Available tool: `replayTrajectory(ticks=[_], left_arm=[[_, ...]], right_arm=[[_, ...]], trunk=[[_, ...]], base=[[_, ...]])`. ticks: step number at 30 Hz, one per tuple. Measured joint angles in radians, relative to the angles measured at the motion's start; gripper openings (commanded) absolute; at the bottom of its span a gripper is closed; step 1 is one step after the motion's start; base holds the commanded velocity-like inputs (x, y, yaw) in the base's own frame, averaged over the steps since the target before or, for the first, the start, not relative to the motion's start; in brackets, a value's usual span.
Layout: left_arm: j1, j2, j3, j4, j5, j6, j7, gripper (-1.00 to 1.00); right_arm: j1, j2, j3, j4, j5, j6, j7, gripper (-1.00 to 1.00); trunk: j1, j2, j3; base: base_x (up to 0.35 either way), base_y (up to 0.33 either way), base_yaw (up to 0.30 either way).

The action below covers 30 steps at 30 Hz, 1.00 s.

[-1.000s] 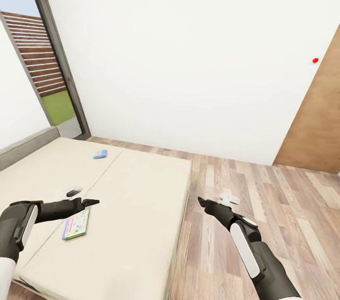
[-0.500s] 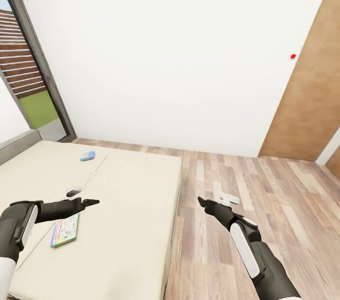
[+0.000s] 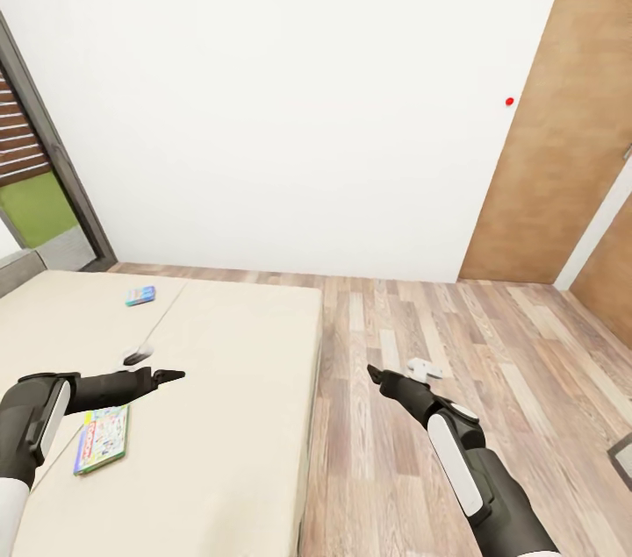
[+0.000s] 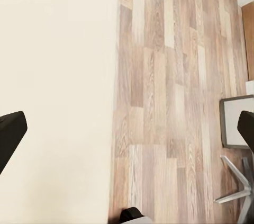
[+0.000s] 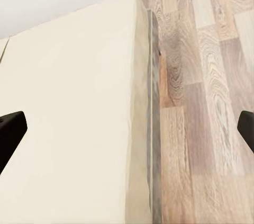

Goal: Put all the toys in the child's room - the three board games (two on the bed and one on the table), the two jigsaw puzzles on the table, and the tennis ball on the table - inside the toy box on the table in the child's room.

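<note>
bed [image 3: 228, 417]: green-edged board game [image 3: 101, 439], small blue board game [image 3: 140, 295] | left gripper [image 4: 127, 134], right gripper [image 5: 127, 131]: wide open, empty

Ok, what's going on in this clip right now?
The robot stands beside the bed with both arms held out and nothing in either gripper. The left gripper hovers over the mattress, open, and the right gripper hangs over the wood floor, also open. Two board games lie on the bed: a green-edged one near the left arm and a small blue one farther back. Neither is being touched, so no pickup is under way.
</note>
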Motion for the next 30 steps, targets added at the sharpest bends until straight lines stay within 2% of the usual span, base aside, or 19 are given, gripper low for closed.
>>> replayTrajectory(ticks=[30], left_arm=[[0.000,0.000,0.000,0.000,0.000,0.000,-0.002,1.00]], right_arm=[[0.000,0.000,0.000,0.001,0.000,0.000,-0.001,1.00]], trunk=[[0.000,0.000,0.000]], base=[[-0.021,0.068,-0.003]])
